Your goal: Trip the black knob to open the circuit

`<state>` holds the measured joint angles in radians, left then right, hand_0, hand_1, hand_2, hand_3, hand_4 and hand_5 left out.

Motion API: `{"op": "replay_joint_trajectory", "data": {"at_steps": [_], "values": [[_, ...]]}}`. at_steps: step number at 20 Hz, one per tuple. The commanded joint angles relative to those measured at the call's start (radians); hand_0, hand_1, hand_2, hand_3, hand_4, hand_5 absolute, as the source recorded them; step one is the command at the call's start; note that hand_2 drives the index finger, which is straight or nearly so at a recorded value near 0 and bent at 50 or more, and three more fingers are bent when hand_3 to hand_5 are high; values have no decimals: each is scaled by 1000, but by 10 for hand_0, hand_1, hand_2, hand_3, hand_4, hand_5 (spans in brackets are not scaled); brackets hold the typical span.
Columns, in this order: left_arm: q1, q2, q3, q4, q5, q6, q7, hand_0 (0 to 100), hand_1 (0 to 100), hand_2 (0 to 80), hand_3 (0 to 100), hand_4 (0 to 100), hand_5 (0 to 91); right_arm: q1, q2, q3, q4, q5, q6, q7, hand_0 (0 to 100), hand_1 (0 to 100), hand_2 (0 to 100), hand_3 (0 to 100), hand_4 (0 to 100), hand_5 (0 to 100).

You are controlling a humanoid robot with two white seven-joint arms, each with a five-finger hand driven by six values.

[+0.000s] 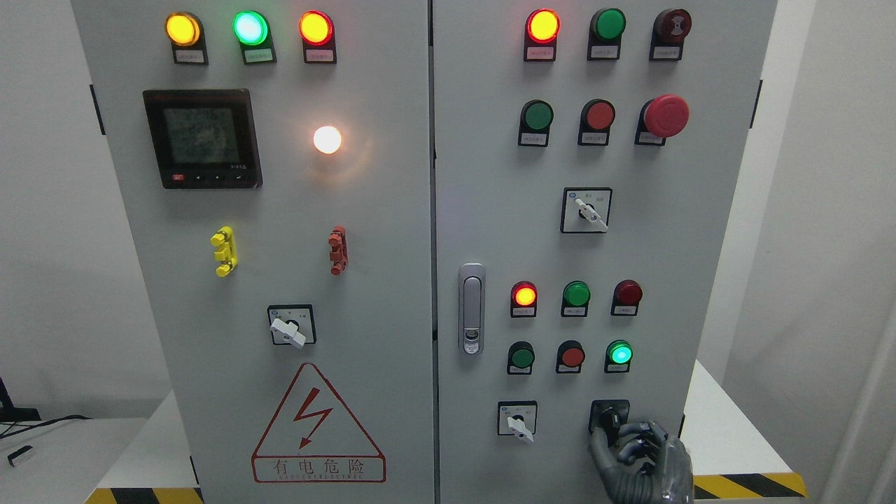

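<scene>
The black knob point(607, 418) is found at the lower right of the frame, on the right door of the grey cabinet point(392, 210). It has been reached by the right hand point(640, 455), whose fingers point(630, 441) are curled against it from below. Whether it is truly pinched cannot be told. The turn itself is judged not yet completed; the green lamp point(619, 353) above it is lit.
</scene>
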<state>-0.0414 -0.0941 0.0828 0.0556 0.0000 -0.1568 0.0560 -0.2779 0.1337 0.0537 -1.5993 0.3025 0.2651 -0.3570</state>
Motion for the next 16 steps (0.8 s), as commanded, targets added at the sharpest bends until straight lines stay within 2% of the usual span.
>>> {"op": "replay_joint_trajectory", "data": {"at_steps": [1, 16], "values": [[0, 1, 0, 0, -31, 0, -1, 120, 389, 0, 0, 0, 0, 0, 0, 0, 1, 10, -1, 3, 300, 827, 519, 846, 825, 926], [0, -1, 0, 0, -31, 0, -1, 120, 389, 0, 0, 0, 0, -1, -2, 0, -1, 56, -4, 3, 305, 841, 520, 842, 824, 927]]}}
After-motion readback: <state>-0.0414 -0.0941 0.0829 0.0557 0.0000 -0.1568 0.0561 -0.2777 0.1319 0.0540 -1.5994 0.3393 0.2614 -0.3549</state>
